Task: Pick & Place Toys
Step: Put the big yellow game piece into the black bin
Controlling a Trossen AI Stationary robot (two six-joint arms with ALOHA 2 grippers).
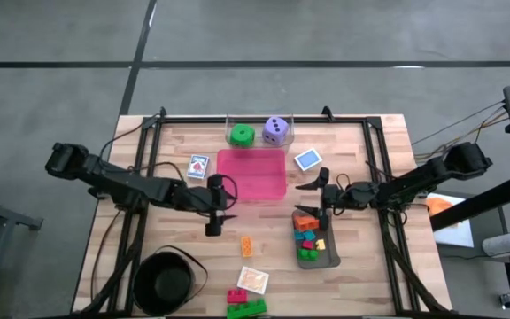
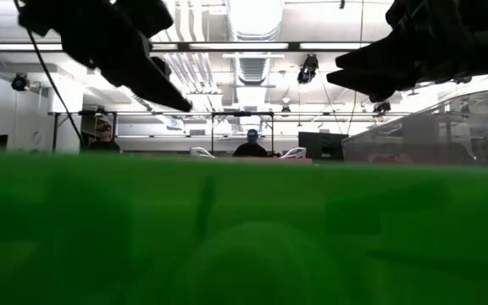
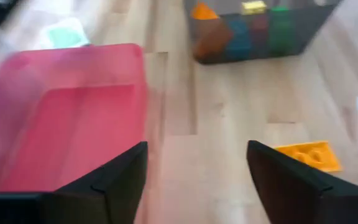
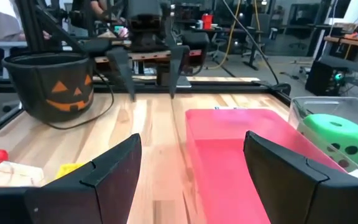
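**Toy stock on the bench: handling notes and locations**

Item 1, orange brick point(image 1: 247, 245). I judge it light, rigid moulded plastic with smooth sides that could slip, so I would pinch it across its two long flat sides rather than over the studs. It is a small flat studded rectangle lying loose on the wood between the pink tray point(image 1: 251, 174) and the black bowl point(image 1: 168, 282). From the left wrist view it lies just off to one side of my open fingers point(image 3: 303, 154).

Item 2, mixed bricks point(image 1: 310, 236). These are red, orange, green, blue and yellow pieces, piled close together in the grey tray point(image 1: 328, 260). Packed this tightly, I expect them to be awkward to single out.

Item 3, green die point(image 1: 242, 135) and purple die point(image 1: 275, 130). They are larger rounded cubes, probably light, sitting side by side in the clear tray at the far edge. Take each across opposite flat faces.

Item 4, cards. Thin and flat, so I judge them hard to lift off the wood. One blue-backed card point(image 1: 199, 166) is beside the pink tray and another point(image 1: 307, 159) lies on its other side.

Item 5, red and green bricks point(image 1: 244, 303) at the near edge.

Grippers: left gripper point(image 1: 213, 220) is spread and empty, just off the pink tray's corner. The right gripper point(image 1: 324, 197) is likewise spread and empty, above the grey tray.
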